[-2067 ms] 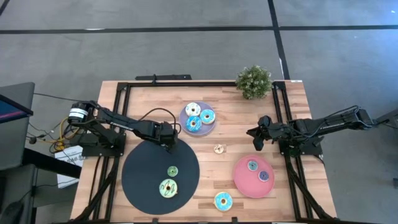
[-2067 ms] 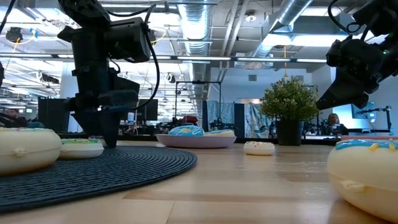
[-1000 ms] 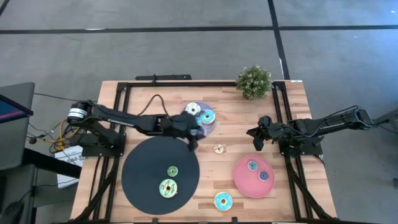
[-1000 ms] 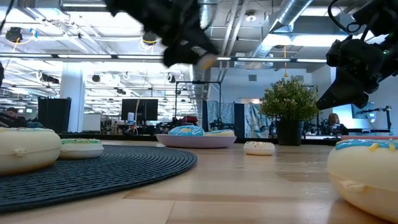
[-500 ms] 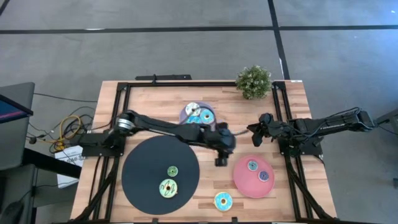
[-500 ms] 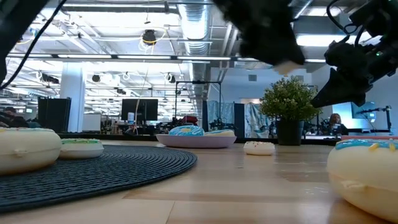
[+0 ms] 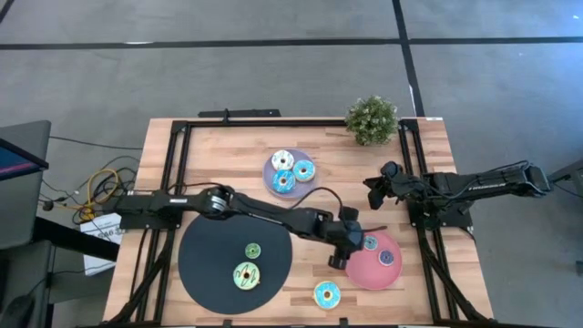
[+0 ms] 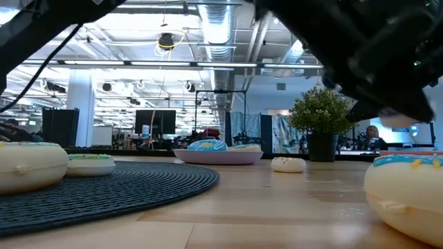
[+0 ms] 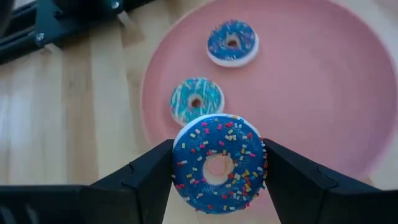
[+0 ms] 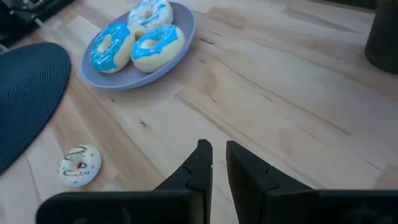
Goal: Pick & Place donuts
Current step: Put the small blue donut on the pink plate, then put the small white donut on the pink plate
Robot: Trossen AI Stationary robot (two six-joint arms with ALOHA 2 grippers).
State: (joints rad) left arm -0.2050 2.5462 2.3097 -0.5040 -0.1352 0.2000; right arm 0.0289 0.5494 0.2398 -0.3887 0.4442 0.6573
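My left gripper (image 9: 217,165) is shut on a dark blue donut (image 9: 218,163) with coloured sprinkles, held just above the near rim of the pink plate (image 9: 323,93). Two small donuts lie on that plate, one dark blue (image 9: 232,43) and one light blue (image 9: 196,100). In the high view the left arm reaches across the table, its gripper (image 7: 338,254) at the left edge of the pink plate (image 7: 363,271). My right gripper (image 7: 373,192) waits shut at the right side. A small cream donut (image 10: 79,165) lies loose on the wood.
A lavender plate (image 7: 271,169) holds three blue and white donuts. The black mat (image 7: 209,255) carries two green donuts (image 7: 246,274). A blue donut (image 7: 326,294) lies near the front edge. A potted plant (image 7: 372,118) stands at the back right.
The left arm has swung right with the donut, from beside the lavender plate to the pink plate's edge. The right gripper has shifted slightly toward the back.
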